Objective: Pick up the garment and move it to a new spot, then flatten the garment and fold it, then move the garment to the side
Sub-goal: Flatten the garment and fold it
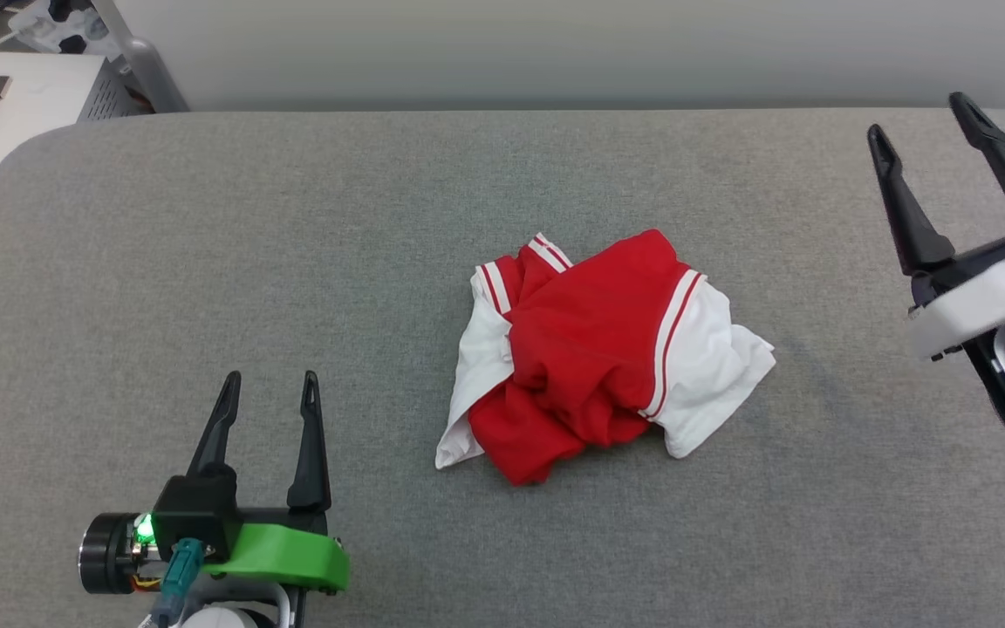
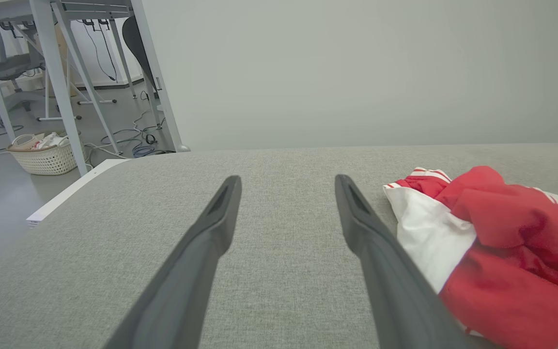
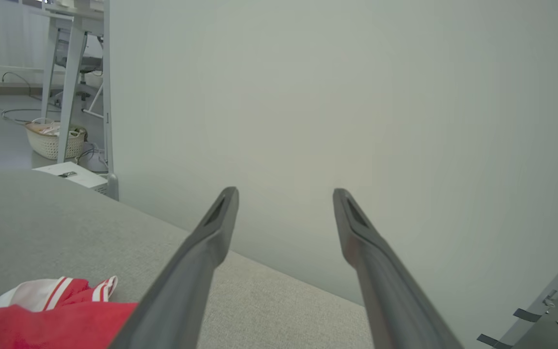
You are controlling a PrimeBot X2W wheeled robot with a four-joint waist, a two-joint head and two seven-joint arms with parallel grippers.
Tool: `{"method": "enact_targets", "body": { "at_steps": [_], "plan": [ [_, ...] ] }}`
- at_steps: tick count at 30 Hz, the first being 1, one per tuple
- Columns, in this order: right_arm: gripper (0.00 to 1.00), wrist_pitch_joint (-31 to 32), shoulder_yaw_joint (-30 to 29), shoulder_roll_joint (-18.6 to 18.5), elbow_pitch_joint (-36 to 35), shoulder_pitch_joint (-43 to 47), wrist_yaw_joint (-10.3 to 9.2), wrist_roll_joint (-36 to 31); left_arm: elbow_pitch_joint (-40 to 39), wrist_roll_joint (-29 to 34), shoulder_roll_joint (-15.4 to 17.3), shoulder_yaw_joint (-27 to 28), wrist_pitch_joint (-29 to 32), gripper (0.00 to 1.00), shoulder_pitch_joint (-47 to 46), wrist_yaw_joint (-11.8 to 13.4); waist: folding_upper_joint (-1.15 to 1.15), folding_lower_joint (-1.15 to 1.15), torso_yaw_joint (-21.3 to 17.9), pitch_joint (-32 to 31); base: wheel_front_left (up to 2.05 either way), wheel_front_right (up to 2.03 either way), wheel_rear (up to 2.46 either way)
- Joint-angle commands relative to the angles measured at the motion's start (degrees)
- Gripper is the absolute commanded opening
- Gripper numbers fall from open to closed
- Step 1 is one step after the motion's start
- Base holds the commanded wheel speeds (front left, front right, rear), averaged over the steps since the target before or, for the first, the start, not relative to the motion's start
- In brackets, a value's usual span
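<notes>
- The garment [image 1: 594, 349], a red jersey T-shirt with white sleeves and striped trim, lies in a crumpled heap near the middle of the grey worktop [image 1: 293, 218].
- My left tool [image 1: 271, 377] has its fingers apart and holds nothing. It is at the near side of the worktop, to the left of the heap and well apart from it.
- My right tool [image 1: 919, 115] also has its fingers apart and is empty. It is raised at the right side, away from the cloth.
- I judge that the task is near its beginning, because the shirt is neither flat nor folded.
- What is left: to grasp it, carry it to a new spot, flatten it, fold it and put it aside.
</notes>
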Motion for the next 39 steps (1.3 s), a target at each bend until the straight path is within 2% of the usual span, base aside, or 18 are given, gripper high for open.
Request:
{"method": "enact_targets", "body": {
  "at_steps": [1,4,8,10,14,18,22,28,32,35,37,39],
  "plan": [
    [1.0,3.77,3.63,-2.01,1.4,-2.98,-0.04,3.16,-0.21,0.45,-0.28,-0.12,-0.33,1.0,-1.22,0.49,0.0,-0.01,0.56,1.63,0.0,0.0,0.0],
    [1.0,15.19,13.12,-7.01,3.22,-7.37,-0.04,12.1,-0.44,0.47,-0.28,-0.44,-0.33,1.0,-1.88,0.86,0.0,-0.01,0.83,2.57,0.0,0.0,0.0],
    [1.0,29.03,24.03,-13.29,1.91,-11.18,-0.04,23.36,-0.81,0.25,-0.29,-1.15,-0.33,1.0,-2.8,1.44,0.0,-0.01,1.36,3.96,0.0,0.0,0.0],
    [1.0,34.81,27.84,-15.75,0.91,-12.58,-0.04,28.0,-1.01,0.1,-0.29,-1.59,-0.33,1.0,-3.35,1.74,0.0,-0.01,1.66,4.86,0.0,0.0,0.0],
    [1.0,41.88,33.85,-18.6,0.2,-15.61,-0.04,32.38,-1.33,-0.32,-0.29,-2.53,-0.33,1.0,-4.71,2.48,0.0,-0.01,2.48,6.98,0.0,0.0,0.0],
    [1.0,45.21,39.22,-18.92,2.1,-18.7,-0.04,33.45,-1.79,-0.81,-0.3,-3.72,-0.33,1.0,-5.97,3.42,0.0,-0.01,3.5,9.35,0.0,0.0,0.0],
    [1.0,45.91,44.26,-17.74,5.76,-22.13,-0.04,32.85,-2.29,-1.16,-0.3,-4.82,-0.33,1.0,-7.15,4.42,0.0,-0.01,4.39,11.81,0.0,0.0,0.0],
    [1.0,44.59,52.08,-15.3,11.95,-25.43,-0.04,32.31,-2.51,-1.62,-0.3,-6.28,-0.33,1.0,-8.77,5.52,0.0,-0.01,5.59,14.42,0.0,0.0,0.0],
    [1.0,44.5,57.08,-15.04,13.8,-25.2,-0.04,33.71,-2.39,-1.91,-0.3,-6.89,-0.33,1.0,-9.09,6.14,0.0,-0.01,6.11,14.97,0.0,0.0,0.0],
    [1.0,43.28,58.76,-15.04,13.67,-25.1,-0.04,33.92,-2.27,-1.88,-0.3,-7.0,-0.33,1.0,-8.82,6.53,0.0,-0.01,6.05,14.68,0.0,0.0,0.0],
    [0.0,42.03,59.24,-14.78,13.44,-25.2,-0.04,34.16,-2.17,-1.77,-0.3,-6.69,-0.33,1.0,-8.35,6.68,0.0,-0.01,5.64,14.1,0.0,0.0,0.0],
    [0.0,40.44,59.51,-14.63,13.08,-25.59,-0.04,34.46,-1.89,-1.68,-0.3,-6.25,-0.33,1.0,-7.93,6.62,0.0,-0.01,5.14,13.39,0.0,0.0,0.0]
  ]
}}
